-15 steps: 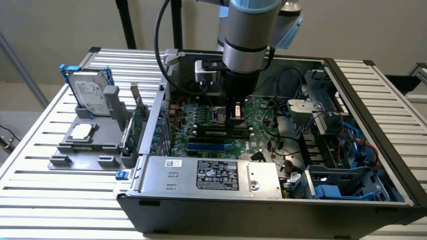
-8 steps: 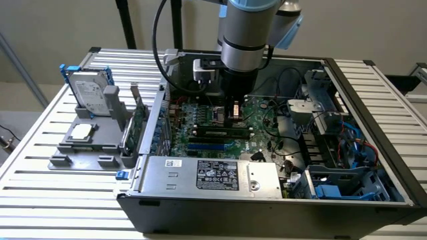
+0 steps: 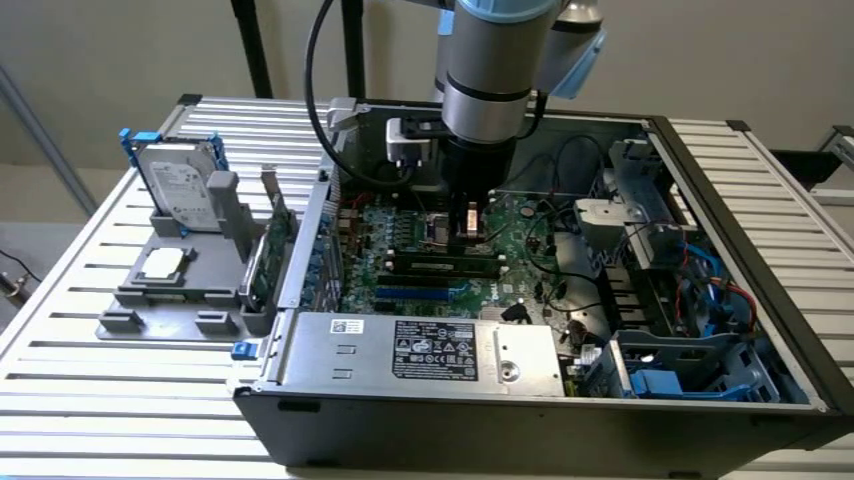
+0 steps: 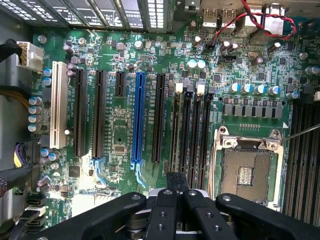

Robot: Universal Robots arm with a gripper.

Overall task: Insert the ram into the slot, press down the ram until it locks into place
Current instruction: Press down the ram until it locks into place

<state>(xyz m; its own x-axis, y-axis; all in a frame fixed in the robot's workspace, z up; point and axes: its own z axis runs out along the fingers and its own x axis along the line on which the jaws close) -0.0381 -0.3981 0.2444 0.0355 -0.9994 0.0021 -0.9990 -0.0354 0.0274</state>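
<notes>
Slatted table (image 3: 80, 300) carries an open computer case (image 3: 534, 400), where the gripper (image 4: 176, 186), fingers pressed together on nothing, hangs over the motherboard (image 4: 176, 127).

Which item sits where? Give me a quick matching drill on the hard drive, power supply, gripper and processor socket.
1 hard drive
2 power supply
3 gripper
4 processor socket

a hanging above the motherboard
b upright on the grey stand outside the case
c empty, beside the memory slots
d labelled, inside the case's near wall

Pairs: 1-b, 2-d, 3-a, 4-c
</notes>
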